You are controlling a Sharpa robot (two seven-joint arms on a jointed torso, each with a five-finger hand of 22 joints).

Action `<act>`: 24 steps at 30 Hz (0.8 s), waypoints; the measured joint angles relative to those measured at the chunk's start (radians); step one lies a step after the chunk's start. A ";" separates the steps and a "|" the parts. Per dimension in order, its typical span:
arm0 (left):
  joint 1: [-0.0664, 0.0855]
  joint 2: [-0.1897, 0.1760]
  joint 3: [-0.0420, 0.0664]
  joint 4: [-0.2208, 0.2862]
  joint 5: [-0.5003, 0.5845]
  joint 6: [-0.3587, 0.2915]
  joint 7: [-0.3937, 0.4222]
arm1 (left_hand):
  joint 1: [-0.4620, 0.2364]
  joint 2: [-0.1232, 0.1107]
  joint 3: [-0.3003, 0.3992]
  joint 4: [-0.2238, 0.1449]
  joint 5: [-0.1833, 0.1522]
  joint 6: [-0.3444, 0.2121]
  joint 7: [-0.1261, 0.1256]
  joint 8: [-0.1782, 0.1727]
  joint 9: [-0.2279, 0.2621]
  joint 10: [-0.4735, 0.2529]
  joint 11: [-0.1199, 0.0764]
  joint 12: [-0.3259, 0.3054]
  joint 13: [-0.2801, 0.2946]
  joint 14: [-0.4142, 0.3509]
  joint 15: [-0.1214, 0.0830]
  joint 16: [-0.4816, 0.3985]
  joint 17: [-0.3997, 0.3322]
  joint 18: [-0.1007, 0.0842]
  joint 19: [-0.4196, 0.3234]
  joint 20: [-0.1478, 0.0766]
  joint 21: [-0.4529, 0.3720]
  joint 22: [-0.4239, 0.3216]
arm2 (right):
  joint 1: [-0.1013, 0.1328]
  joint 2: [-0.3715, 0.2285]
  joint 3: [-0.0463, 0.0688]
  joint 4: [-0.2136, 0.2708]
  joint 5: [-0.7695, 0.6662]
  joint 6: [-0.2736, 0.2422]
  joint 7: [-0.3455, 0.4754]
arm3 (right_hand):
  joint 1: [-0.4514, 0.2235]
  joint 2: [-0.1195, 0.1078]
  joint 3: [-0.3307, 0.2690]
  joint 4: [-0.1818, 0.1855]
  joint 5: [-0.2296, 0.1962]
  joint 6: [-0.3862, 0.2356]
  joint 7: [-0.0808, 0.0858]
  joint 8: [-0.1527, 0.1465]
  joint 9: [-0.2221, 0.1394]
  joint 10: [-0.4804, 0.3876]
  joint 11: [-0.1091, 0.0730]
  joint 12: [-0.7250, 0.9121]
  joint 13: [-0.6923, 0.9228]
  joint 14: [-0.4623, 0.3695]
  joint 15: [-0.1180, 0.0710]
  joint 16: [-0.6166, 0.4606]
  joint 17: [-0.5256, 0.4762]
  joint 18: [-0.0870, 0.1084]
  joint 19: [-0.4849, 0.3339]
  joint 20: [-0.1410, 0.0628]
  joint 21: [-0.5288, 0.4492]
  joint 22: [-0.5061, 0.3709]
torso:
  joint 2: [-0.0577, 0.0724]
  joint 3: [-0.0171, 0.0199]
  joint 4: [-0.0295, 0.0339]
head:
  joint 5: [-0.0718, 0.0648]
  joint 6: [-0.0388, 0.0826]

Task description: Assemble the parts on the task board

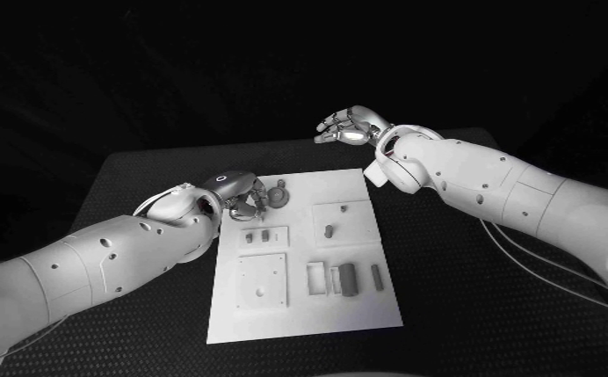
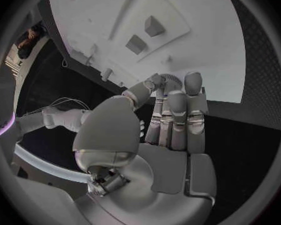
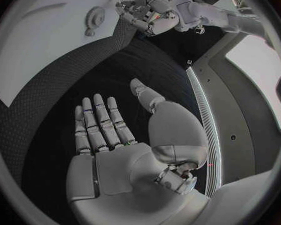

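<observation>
The left silver many-fingered hand (image 1: pixel 241 199) is at the far left corner of the flat white task board (image 1: pixel 361 320), which lies in the middle of the black textured desk (image 1: pixel 140 175). Its fingers (image 2: pixel 172 110) are curled just beside a small round ribbed grey part (image 1: pixel 278 193), gear-like in shape, sitting at that corner of the board; the left wrist view shows the ribbed rim (image 2: pixel 172 79) just past the fingertips, so I judge it not grasped. The right silver hand (image 1: pixel 349 126) hangs above the desk beyond the board's far edge, released, palm bare and fingers spread and nearly straight (image 3: pixel 97 122), holding nothing. Other small grey parts lie loose or seated toward the near edge: a pair of short blocks (image 1: pixel 257 237) in a raised panel, one peg (image 1: pixel 329 230) in the neighbouring panel, and upright bars (image 1: pixel 378 278) near the right edge. Risks as judged: the grip on the round part is shallow, at the fingertips only, so it could slip or tilt on lifting and roll off the board's corner onto the desk. The board appears unclamped; a sideways push from the left hand could shift it and disturb the loose parts. The right hand is too far off to steady anything.
</observation>
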 measured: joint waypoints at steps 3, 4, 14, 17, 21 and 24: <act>0.000 -0.008 0.000 0.003 0.006 0.005 0.000 | -0.001 -0.001 0.000 0.000 0.000 0.000 0.000 0.000 0.000 0.000 0.000 0.000 0.000 0.000 0.000 0.000 0.000 0.000 0.000 0.000 0.000 0.000 | 0.000 0.000 0.000 -0.002 0.000 0.000 0.000 | 0.000 0.000 0.000 0.000 0.000 0.000 0.000 0.000 0.000 0.000 0.000 0.000 0.000 0.000 0.000 0.000 0.000 0.000 0.000 0.000 0.000 0.000 | 0.000 0.0001 -0.0002 | 0.002 -0.001; 0.000 -0.009 0.000 0.003 0.007 0.006 0.000 | -0.001 -0.001 0.000 0.000 0.000 0.000 0.000 0.000 0.000 0.000 0.000 0.000 0.000 0.000 0.000 0.000 0.000 0.000 0.000 0.000 0.000 0.000 | 0.000 0.000 0.000 -0.002 0.000 0.000 0.000 | 0.000 0.000 0.000 0.000 0.000 0.000 0.000 0.000 0.000 0.000 0.000 0.000 0.000 0.000 0.000 0.000 0.000 0.000 0.000 0.000 0.000 0.000 | 0.000 0.0000 -0.0005 | 0.003 -0.001; 0.000 -0.014 -0.001 0.009 0.008 0.030 0.000 | -0.001 -0.001 0.003 -0.003 0.000 -0.001 -0.001 -0.001 -0.001 -0.001 -0.001 -0.003 0.000 0.000 0.000 0.000 0.000 0.000 0.000 0.000 0.000 0.000 | 0.000 0.000 0.000 -0.004 0.000 0.000 0.000 | 0.000 0.000 0.000 0.000 0.000 0.000 0.000 0.000 0.000 0.000 0.000 0.000 0.000 0.000 0.000 0.000 0.000 0.000 0.000 0.000 0.000 0.001 | 0.001 -0.0004 -0.0016 | 0.000 -0.003; 0.000 -0.015 -0.001 0.009 0.007 0.035 -0.001 | -0.001 -0.001 0.003 -0.003 0.000 -0.001 -0.001 -0.001 -0.001 -0.001 -0.001 -0.003 0.001 0.000 0.000 0.000 0.000 0.000 0.000 0.000 0.000 0.000 | 0.000 0.000 0.000 -0.003 0.000 0.000 0.000 | 0.000 0.000 0.000 0.000 0.000 0.000 0.000 0.000 0.000 0.000 0.000 0.000 0.000 0.000 0.000 0.000 0.000 0.000 0.000 0.000 0.000 0.001 | 0.001 -0.0004 -0.0016 | -0.001 -0.004; 0.000 -0.017 -0.001 0.008 0.006 0.043 -0.002 | -0.003 -0.002 0.003 -0.003 0.000 -0.002 -0.002 -0.003 -0.001 -0.001 -0.001 -0.003 0.001 0.000 0.000 0.000 0.000 0.000 0.000 0.000 0.000 0.000 | 0.000 -0.001 0.000 -0.003 0.000 0.000 0.000 | 0.000 0.000 0.000 0.000 0.000 0.000 0.000 0.000 0.000 0.000 0.000 0.000 0.000 0.000 0.000 0.000 0.000 0.000 0.000 0.000 0.000 0.001 | 0.001 -0.0001 -0.0016 | 0.001 -0.004; 0.000 -0.017 -0.001 0.008 0.004 0.049 -0.002 | -0.002 -0.002 0.003 -0.003 0.000 -0.002 -0.002 -0.003 -0.001 -0.002 -0.001 -0.003 0.001 0.000 0.000 0.000 0.000 0.000 -0.003 -0.002 0.000 0.000 | 0.000 -0.001 0.000 -0.003 0.000 0.000 0.000 | 0.000 0.000 0.000 0.000 0.000 0.000 0.000 0.000 0.000 0.000 0.000 0.000 0.000 0.000 0.000 0.000 0.000 0.000 0.000 0.000 0.000 0.001 | 0.001 0.0001 -0.0016 | 0.001 -0.004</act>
